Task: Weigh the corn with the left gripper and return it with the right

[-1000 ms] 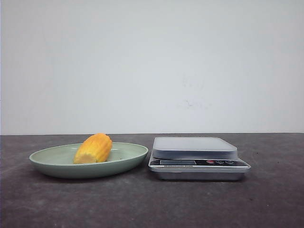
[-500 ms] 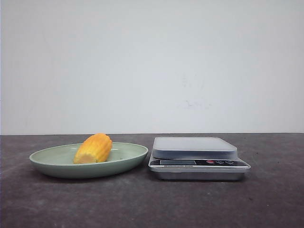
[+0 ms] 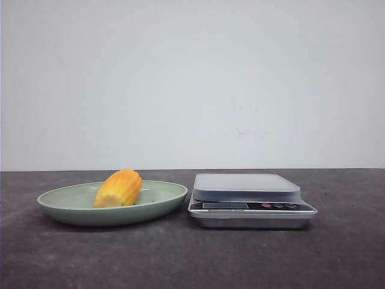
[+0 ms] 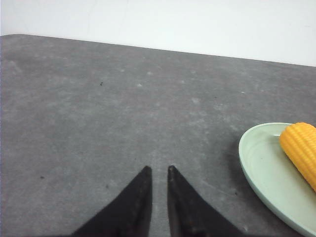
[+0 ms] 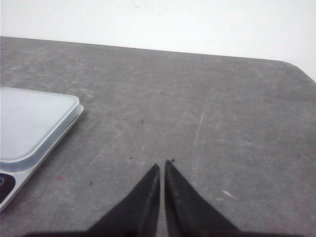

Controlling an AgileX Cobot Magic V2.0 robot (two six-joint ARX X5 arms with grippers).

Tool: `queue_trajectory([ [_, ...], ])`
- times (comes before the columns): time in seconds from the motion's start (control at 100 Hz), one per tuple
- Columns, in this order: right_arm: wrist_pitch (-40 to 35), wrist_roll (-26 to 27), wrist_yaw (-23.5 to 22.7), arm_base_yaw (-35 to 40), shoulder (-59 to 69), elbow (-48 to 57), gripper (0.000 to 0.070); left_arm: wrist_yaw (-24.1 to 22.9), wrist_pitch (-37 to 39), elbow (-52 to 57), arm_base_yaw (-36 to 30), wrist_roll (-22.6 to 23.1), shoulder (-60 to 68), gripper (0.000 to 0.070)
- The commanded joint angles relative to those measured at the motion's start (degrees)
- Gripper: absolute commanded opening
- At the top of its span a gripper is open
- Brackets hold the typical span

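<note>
The corn (image 3: pixel 118 188), a stubby yellow-orange cob, lies on a pale green plate (image 3: pixel 60 212) at the left of the table. It also shows in the left wrist view (image 4: pixel 301 148), on the plate (image 4: pixel 259 168), off to one side of my left gripper (image 4: pixel 158 169). That gripper hangs over bare table, empty, its jaws nearly together with a narrow slit between them. My right gripper (image 5: pixel 162 164) is shut and empty over bare table, beside the scale (image 5: pixel 29 123). Neither gripper shows in the front view.
A silver kitchen scale (image 3: pixel 246 188) with a flat grey platform stands just right of the plate. The table is dark grey and a white wall stands behind it. The table's rounded far corner (image 5: pixel 296 66) shows in the right wrist view.
</note>
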Motion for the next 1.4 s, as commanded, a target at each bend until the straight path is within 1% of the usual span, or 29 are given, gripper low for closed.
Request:
queue_trajectory([
  [0.0, 0.3, 0.7, -0.1, 0.1, -0.1, -0.1, 0.0011, 0.0, -0.2, -1.0, 0.0, 0.3, -0.1, 0.0017],
  [1.21, 0.3, 1.2, 0.3, 0.2, -0.1, -0.1, 0.0011, 0.0, -0.2, -1.0, 0.0, 0.3, -0.1, 0.0017],
  [1.28, 0.7, 1.9, 0.3, 0.2, -0.1, -0.1, 0.0011, 0.0, -0.2, -1.0, 0.0, 0.3, -0.1, 0.0017],
  [1.35, 0.8, 4.1, 0.3, 0.2, -0.1, -0.1, 0.0011, 0.0, 0.1, -1.0, 0.0, 0.2, -0.1, 0.0017],
  [1.39, 1.0, 4.1, 0.3, 0.2, -0.1, -0.1, 0.0011, -0.1, 0.2, -1.0, 0.0, 0.2, -0.1, 0.0017],
])
